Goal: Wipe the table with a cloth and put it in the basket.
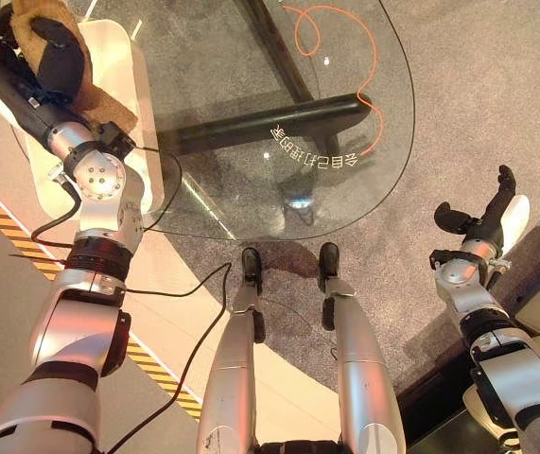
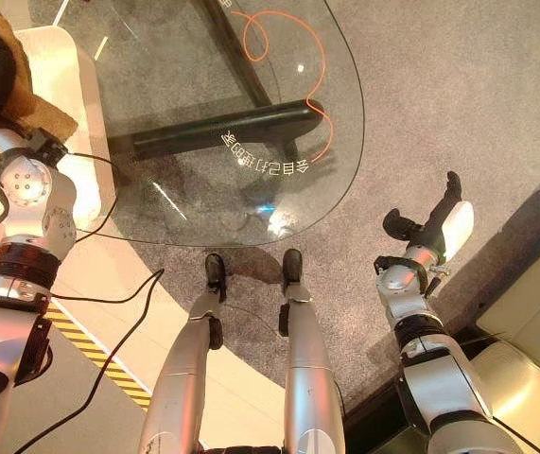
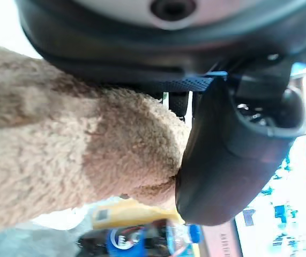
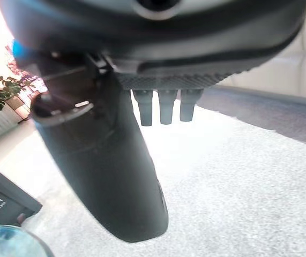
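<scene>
A brown fluffy cloth is bunched in my left hand at the far left, over a white basket that stands on the round glass table. In the left wrist view the thumb presses into the cloth, so the hand is shut on it. Part of the cloth hangs out on the thumb side of the hand. My right hand hangs low on the right over the grey carpet, away from the table, fingers straight and holding nothing.
Under the glass lies a black table base, and on the glass is a looping orange line. Yellow-black hazard tape runs along the floor at the left. A cream cushioned seat stands at the right edge.
</scene>
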{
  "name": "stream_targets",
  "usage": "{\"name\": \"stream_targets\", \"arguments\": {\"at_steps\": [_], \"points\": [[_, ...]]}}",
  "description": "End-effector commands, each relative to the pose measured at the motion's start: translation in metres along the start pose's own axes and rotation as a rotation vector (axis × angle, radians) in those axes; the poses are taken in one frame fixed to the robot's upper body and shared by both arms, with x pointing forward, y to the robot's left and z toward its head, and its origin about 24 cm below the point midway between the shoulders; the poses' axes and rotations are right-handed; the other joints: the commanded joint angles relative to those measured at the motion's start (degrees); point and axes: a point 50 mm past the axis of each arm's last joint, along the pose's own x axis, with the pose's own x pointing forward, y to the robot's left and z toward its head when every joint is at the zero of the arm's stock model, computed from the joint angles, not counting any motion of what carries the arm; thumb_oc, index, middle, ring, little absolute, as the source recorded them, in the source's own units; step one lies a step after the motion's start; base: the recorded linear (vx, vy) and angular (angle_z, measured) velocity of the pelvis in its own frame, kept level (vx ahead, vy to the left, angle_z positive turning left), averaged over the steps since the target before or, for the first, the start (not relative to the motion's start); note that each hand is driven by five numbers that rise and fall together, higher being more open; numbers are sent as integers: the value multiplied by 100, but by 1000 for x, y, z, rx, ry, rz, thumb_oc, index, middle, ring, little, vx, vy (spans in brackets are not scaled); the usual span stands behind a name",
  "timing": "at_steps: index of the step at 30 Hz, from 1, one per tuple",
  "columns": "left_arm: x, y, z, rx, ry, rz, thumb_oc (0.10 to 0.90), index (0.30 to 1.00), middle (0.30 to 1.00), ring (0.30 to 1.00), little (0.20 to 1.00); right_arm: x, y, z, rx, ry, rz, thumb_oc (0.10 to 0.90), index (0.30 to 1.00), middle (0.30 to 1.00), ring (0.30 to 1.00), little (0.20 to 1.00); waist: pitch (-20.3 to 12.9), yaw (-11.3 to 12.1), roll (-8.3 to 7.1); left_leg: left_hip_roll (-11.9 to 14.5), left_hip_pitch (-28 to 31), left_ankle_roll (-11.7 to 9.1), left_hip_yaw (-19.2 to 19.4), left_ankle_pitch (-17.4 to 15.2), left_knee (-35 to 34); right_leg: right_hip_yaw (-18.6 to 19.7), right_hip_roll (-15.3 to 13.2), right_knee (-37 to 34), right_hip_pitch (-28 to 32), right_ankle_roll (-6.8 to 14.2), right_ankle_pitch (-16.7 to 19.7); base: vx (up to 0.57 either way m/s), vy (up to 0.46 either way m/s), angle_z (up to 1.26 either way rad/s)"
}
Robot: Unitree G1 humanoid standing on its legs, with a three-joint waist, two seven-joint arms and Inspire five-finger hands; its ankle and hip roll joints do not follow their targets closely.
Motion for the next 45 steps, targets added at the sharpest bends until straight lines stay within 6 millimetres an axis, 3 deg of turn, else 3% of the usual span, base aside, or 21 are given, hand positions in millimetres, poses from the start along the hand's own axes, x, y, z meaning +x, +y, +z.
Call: {"name": "stream_targets", "arguments": {"at_steps": [1,18,45], "points": [[43,7,81,-33,-310,80,100,300,300,300,200,13,-13,13,40,-60,-58,800,900,900,900,900,-164,-54,42,-252,62,37,193,-653,483,-305,279,-107,254,-1,-387,0,0,0],[58,32,52,153,-123,215,100,300,300,300,200,14,-8,23,52,-76,-61,800,900,900,900,900,-164,-102,-79,-211,-77,-6,166,-671,550,-291,321,-136,143,7,-375,0,0,0],[65,49,44,444,-86,282,100,300,300,300,200,15,-8,26,65,-92,-70,800,900,900,900,900,-164,-109,-194,-194,-410,-16,116,-711,649,-295,294,-223,-138,56,-265,1,1,0]]}}
